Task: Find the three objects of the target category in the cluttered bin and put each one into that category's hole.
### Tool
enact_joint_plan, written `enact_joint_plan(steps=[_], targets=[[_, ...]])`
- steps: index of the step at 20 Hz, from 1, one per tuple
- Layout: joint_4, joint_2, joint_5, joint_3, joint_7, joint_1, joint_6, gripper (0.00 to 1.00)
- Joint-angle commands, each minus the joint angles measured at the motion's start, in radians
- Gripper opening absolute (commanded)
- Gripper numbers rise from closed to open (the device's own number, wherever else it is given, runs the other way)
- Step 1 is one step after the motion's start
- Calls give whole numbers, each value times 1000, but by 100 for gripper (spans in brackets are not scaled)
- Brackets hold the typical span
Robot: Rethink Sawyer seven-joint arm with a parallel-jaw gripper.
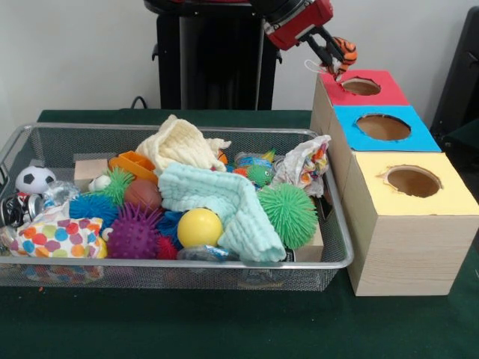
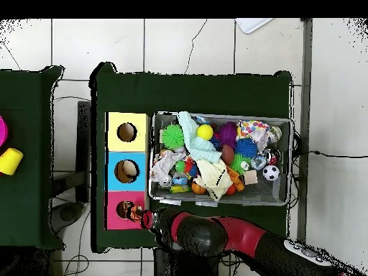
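My gripper (image 1: 334,60) hangs just above the red box (image 1: 389,93) at the far end of the row and is shut on a small orange and black striped toy (image 1: 345,50). The toy sits over the near rim of the red box's round hole (image 1: 361,86). Seen from overhead, the striped toy (image 2: 131,210) lies over the hole (image 2: 121,209) of the red box (image 2: 113,223). The wire bin (image 1: 340,258) holds the clutter.
A blue box (image 1: 423,138) and a yellow box (image 1: 456,198), each with a hole, stand in line with the red one. The bin holds spiky balls (image 1: 288,215), a yellow ball (image 1: 199,226), a mint cloth (image 1: 224,196), a cream cloth (image 1: 179,142), a soccer ball (image 1: 34,179).
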Motion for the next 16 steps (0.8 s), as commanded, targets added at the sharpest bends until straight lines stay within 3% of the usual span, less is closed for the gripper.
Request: enact_joint_plan(steps=[1,10,16], targets=[[-102,18,47,4,145,18,-28,0],[-101,27,48,19,164,18,-76,0],[-119,72,28,19,154,23,-126,0]])
